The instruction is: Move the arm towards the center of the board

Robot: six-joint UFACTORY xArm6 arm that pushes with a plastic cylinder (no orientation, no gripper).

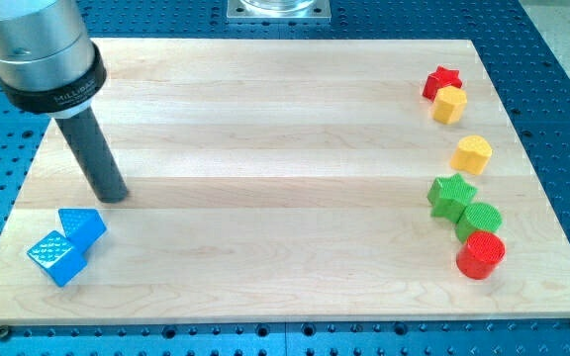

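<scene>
Tip (pixel 114 197) of smooth dark rod on pale wood-grain board (pixel 265 148), just above ribbed blue blocks (pixel 67 244); no pincer.

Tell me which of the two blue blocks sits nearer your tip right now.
The upper blue block, the one just below and to the view's left of my tip. The blue cube touches it but lies lower and farther toward the view's left.

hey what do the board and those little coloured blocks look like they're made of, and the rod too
The board looks like pale, smooth-finished wood: lengthwise grain and plank seams show. The blocks, such as the blue cube and the red cylinder, look like moulded or printed plastic, with fine ridged tops and saturated colour. The rod ending in my tip is dark and matte, possibly plastic or coated metal; I can't tell.
</scene>
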